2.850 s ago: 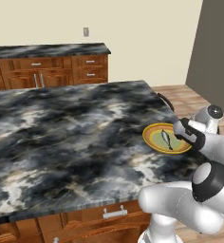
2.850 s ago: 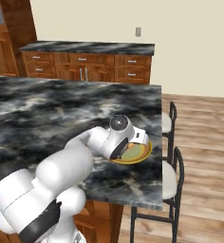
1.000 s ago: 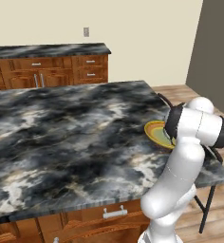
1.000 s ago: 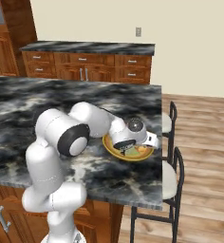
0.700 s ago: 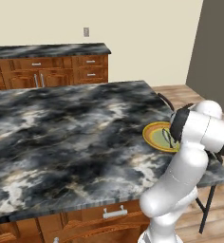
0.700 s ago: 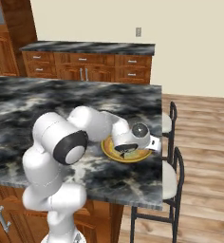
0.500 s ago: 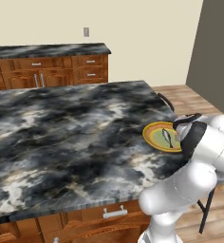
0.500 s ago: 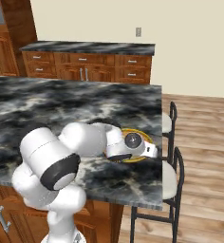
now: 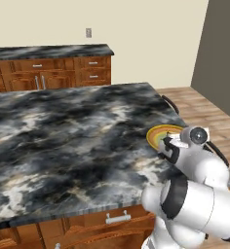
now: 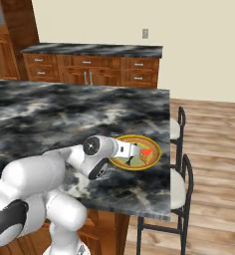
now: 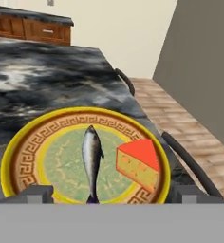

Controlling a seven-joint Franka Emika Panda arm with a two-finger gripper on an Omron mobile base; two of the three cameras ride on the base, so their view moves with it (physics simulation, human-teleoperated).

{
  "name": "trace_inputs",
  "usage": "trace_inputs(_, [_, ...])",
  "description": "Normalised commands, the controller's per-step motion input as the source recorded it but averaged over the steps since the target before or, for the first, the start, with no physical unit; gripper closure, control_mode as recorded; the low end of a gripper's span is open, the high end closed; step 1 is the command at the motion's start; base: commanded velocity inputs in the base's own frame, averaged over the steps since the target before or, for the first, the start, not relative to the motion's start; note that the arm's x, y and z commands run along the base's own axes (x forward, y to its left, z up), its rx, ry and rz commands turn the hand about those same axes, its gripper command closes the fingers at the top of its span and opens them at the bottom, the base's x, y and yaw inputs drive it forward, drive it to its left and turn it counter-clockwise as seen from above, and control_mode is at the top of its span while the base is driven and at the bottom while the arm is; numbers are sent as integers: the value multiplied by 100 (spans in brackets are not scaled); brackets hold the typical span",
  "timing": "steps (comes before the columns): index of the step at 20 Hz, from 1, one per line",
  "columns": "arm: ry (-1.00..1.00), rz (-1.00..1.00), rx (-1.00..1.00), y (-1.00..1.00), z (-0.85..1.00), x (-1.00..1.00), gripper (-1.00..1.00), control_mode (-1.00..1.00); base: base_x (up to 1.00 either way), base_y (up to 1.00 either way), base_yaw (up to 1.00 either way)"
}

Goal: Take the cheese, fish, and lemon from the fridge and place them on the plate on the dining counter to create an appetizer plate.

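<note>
Two foods lie on the plate (image 11: 19,156): the fish (image 11: 91,159) and the cheese (image 11: 137,162) beside it. Fish looks thin, light and slippery, so grab its middle. Its long body points away across the dining counter (image 9: 63,131). Above, the gripper (image 11: 111,195) fingers are spread wide, holding nothing.

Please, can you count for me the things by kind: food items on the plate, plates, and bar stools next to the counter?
Fish: 1
Cheese: 1
Plate: 1
Bar stools: 2, beside the dining counter
Total: 5
</note>
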Motion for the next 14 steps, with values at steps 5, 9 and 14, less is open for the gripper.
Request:
trace_inputs(5, [-2, -4, -4, 30, 100, -16, -100, -100, 0, 0, 0])
trace_inputs(9, [8, 0, 6, 33, 100, -23, -100, -100, 0, 0, 0])
trace_inputs(14, [28, 0, 15, 61, 100, -60, -100, -100, 0, 0, 0])
